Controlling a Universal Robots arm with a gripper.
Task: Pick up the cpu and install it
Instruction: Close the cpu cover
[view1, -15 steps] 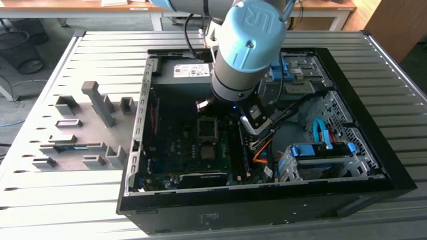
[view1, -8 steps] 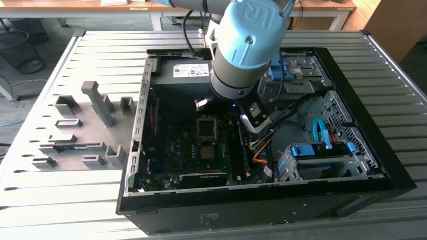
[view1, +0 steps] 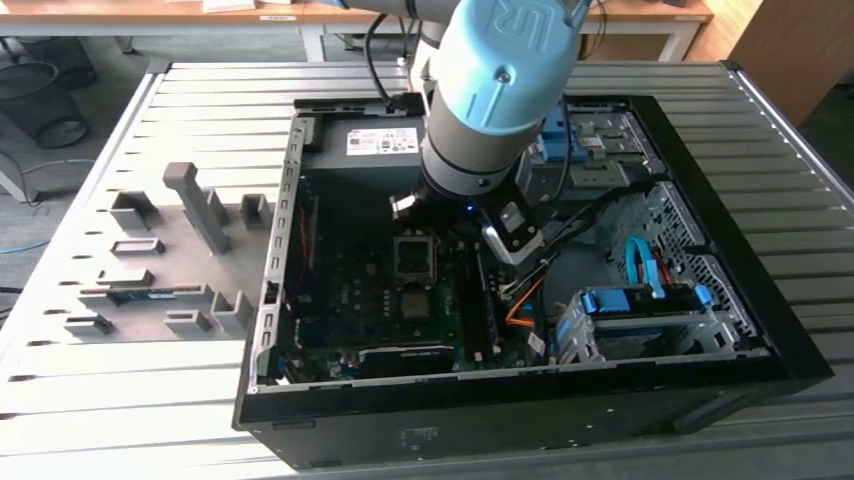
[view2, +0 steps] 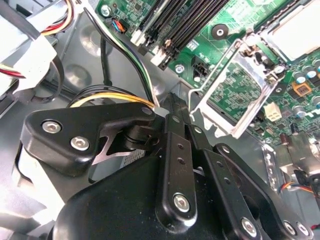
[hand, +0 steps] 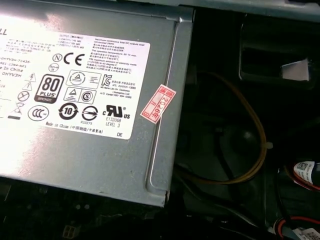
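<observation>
Jaws, black, on the pale blue and grey robot arm (view1: 487, 80), hung inside the open black computer case (view1: 534, 420). They were clenched shut. In the second wrist view their black linkage sat just beside a bundle of yellow, black and white cables (view2: 127, 95). The raised silver metal socket frame (view2: 225, 95) stood near, green board showing through its window. Beyond that frame lay what looked like the cpu (view2: 297, 30), a small flat square chip with a bright silver-grey top. It sat flat in the socket on the green motherboard (view2: 245, 20), apart from the jaws. Long black memory slots (view2: 195, 20) ran alongside. In the first wrist view a grey metal power-supply box (hand: 75, 150) carried a white printed label (hand: 75, 75) and a red-and-white sticker (hand: 159, 104) at its edge, and a yellow cable (hand: 255, 145) looped beside it. In the exterior view the case lay open side up on a grey slatted metal surface (view1: 200, 100). Blue drive brackets (view1: 641, 300) sat toward the exterior view's right. A grey parts fixture (view1: 147, 260) rested on the surface at the exterior view's left, beside the case.
</observation>
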